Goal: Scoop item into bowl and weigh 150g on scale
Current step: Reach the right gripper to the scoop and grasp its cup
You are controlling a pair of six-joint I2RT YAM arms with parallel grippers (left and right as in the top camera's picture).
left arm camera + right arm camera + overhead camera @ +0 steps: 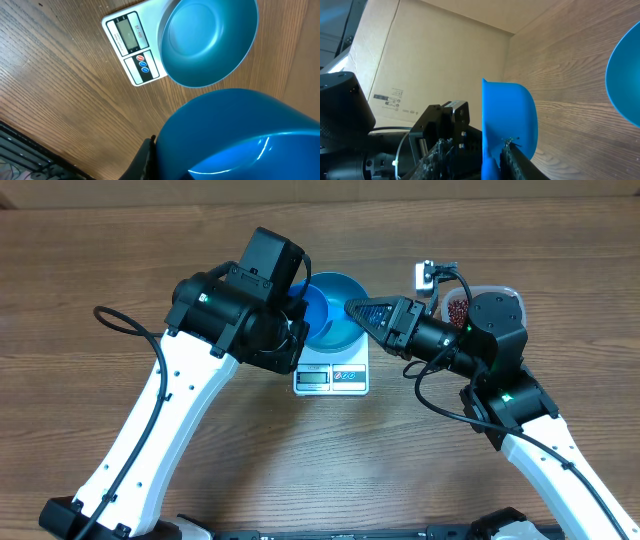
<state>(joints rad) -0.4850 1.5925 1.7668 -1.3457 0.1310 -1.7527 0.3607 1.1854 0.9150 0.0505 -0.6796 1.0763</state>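
Though on scale (131,47), bowl (207,42) empty.

Count taken across all three views.

- Bowl (335,290): one, teal-blue.
- Scale (332,382): one, white, with one display (129,34).
- Scoop (510,120): one, bright blue.
- Clear tub (490,289): one, at the far right.
- Beans (456,310): one heap in the tub. The single beans are too many and too small to count.
- Robot arms: two, the left arm (170,395) and the right arm (560,465).
- Cardboard box (435,65): one, seen from the right wrist, bearing one printed label (392,97).
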